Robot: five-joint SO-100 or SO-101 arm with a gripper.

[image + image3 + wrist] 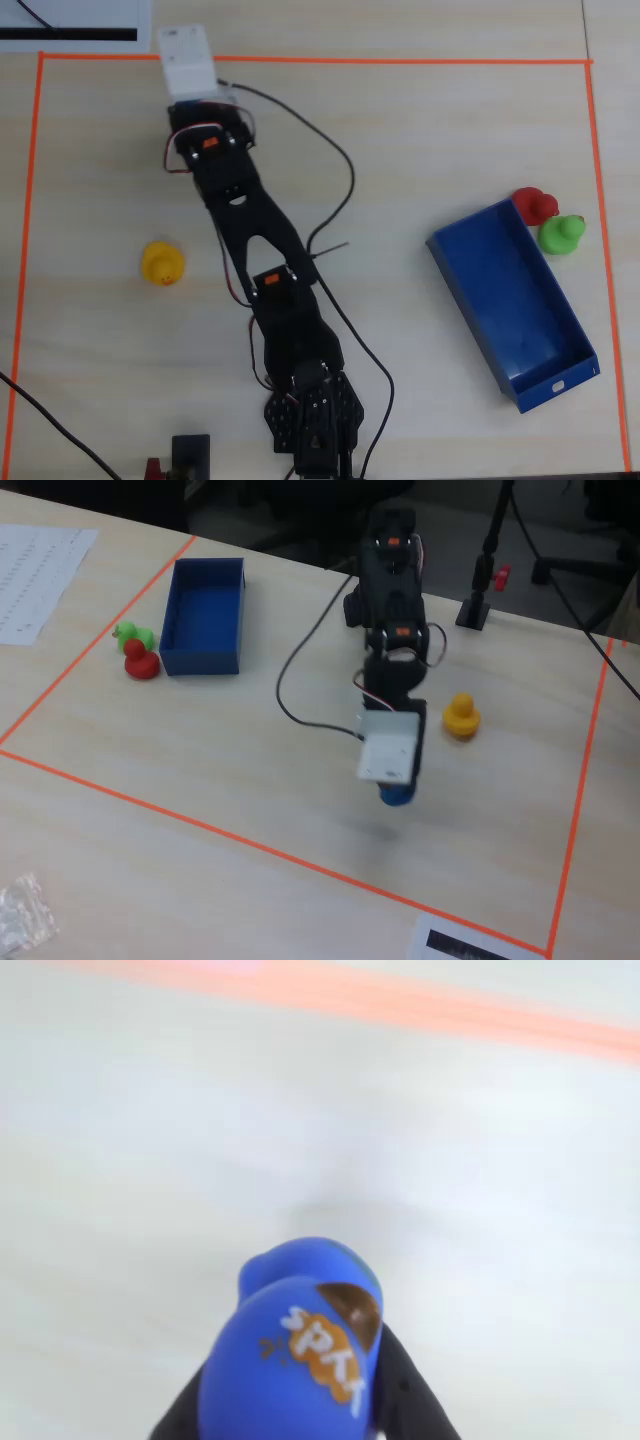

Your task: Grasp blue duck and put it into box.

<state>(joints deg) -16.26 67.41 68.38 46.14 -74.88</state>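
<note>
The blue duck [296,1360] sits clamped between my gripper's [300,1405] black fingers [405,1390] in the wrist view, close to the lens, with an orange and brown print on it. In the fixed view the duck [397,793] hangs under the white camera mount, a little above the table, near the front orange tape. In the overhead view my gripper [190,70] is at the top left and the mount hides the duck. The box [515,300] is a long blue tray at the right, empty, far from the gripper; it also shows in the fixed view [205,615].
A yellow duck [162,264] stands left of the arm. A red duck [535,205] and a green duck [562,235] stand just outside the box's far end. Orange tape [300,60] frames the work area. A black cable [340,170] trails from the arm.
</note>
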